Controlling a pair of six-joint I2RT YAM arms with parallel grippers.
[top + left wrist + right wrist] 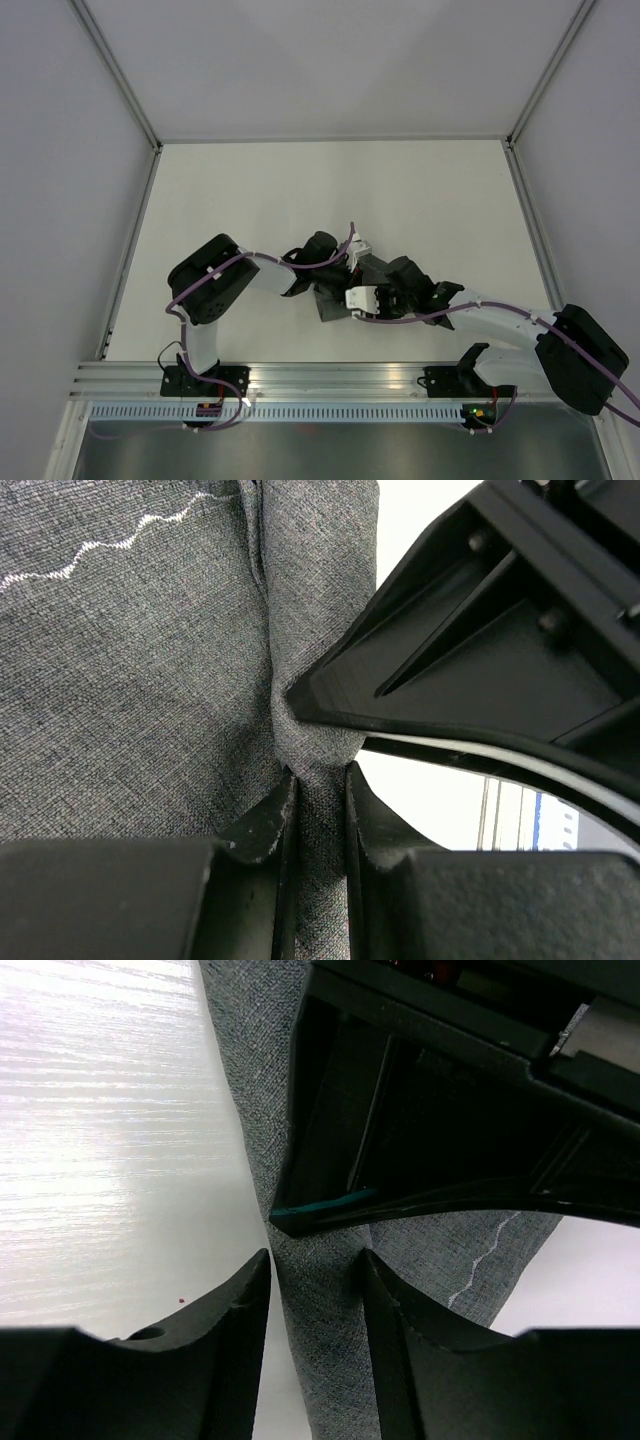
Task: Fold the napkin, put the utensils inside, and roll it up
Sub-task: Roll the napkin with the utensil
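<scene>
The dark grey napkin (332, 306) lies bunched near the table's front middle, mostly hidden under both grippers. My left gripper (318, 780) (345, 272) is shut on a narrow fold of the cloth. A light zigzag stitch line (130, 542) runs across the napkin (150, 680) beside it. My right gripper (317, 1255) (372, 282) comes from the opposite side, both fingertips touching a thicker fold of the napkin (245, 1040). The two grippers nearly meet tip to tip. One right finger (480, 650) fills the left wrist view's upper right. No utensils are in view.
The white table (300, 190) spreads behind and beside the arms, bounded by grey walls with metal corner posts. An aluminium rail (330, 378) runs along the near edge by both arm bases.
</scene>
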